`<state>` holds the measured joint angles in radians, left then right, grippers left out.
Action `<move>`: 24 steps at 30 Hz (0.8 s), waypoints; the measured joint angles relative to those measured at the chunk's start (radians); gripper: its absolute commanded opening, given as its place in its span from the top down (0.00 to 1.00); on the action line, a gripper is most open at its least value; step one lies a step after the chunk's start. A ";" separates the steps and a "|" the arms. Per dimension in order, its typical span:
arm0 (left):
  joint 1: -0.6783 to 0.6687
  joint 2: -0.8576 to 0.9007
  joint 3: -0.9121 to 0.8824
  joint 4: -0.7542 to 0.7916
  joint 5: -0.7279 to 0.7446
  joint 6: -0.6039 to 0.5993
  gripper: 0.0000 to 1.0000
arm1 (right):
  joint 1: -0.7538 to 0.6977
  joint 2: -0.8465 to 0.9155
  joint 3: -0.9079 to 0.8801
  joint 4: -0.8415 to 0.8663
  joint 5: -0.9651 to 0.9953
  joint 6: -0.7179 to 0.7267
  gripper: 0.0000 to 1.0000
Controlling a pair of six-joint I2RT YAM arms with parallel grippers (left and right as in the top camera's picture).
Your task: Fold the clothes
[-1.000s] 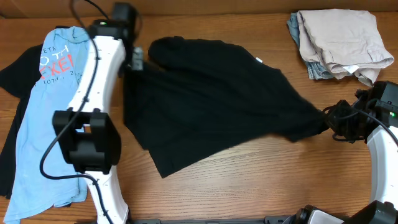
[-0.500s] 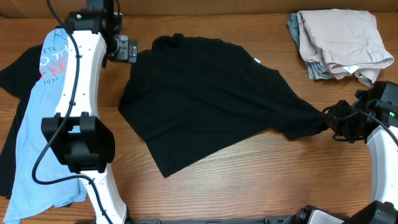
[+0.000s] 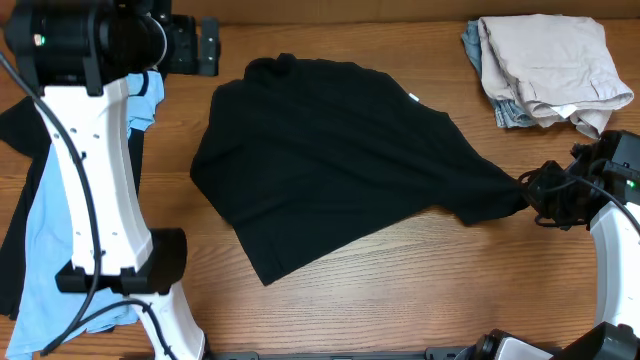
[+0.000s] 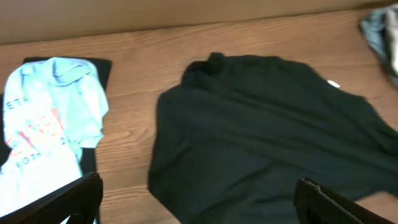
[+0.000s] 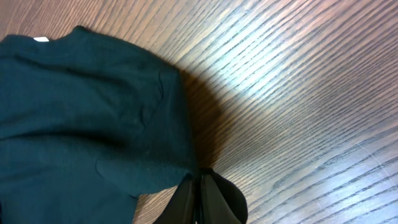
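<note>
Our right claw (image 5: pixel 199 190) is pinched tight on a corner of the black shirt (image 3: pixel 330 160), which lies spread over the table (image 3: pixel 400 290) away from those closed tips towards our left claw (image 4: pixel 198 186). That left one hangs high with its fingers (image 4: pixel 74 196) wide apart and nothing between them, the shirt's collar end below it and a light blue tee (image 4: pixel 56 112) lying on a dark garment (image 3: pixel 12 125) off to its left. Beyond the right claw, at the far table edge, sits a crumpled beige pile (image 3: pixel 545 65)
</note>
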<state>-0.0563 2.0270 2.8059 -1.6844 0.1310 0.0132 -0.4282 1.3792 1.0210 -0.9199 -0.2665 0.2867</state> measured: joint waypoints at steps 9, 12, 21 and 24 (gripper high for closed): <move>-0.168 -0.264 -0.474 0.002 -0.007 -0.124 0.00 | 0.000 0.000 0.000 0.003 0.000 0.000 0.96; -0.167 -0.366 -0.733 0.034 -0.024 -0.198 0.00 | 0.000 0.000 0.000 0.014 0.000 0.000 0.96; -0.319 -0.684 -1.492 0.448 -0.085 -0.385 0.00 | 0.000 0.000 0.000 0.030 0.000 0.001 0.95; -0.374 -0.716 -1.673 0.567 -0.092 -0.385 0.00 | 0.000 0.000 0.000 0.030 0.000 0.000 0.95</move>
<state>-0.4305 1.3106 1.1328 -1.1172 0.0391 -0.3717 -0.4282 1.3792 1.0210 -0.8898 -0.2665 0.2867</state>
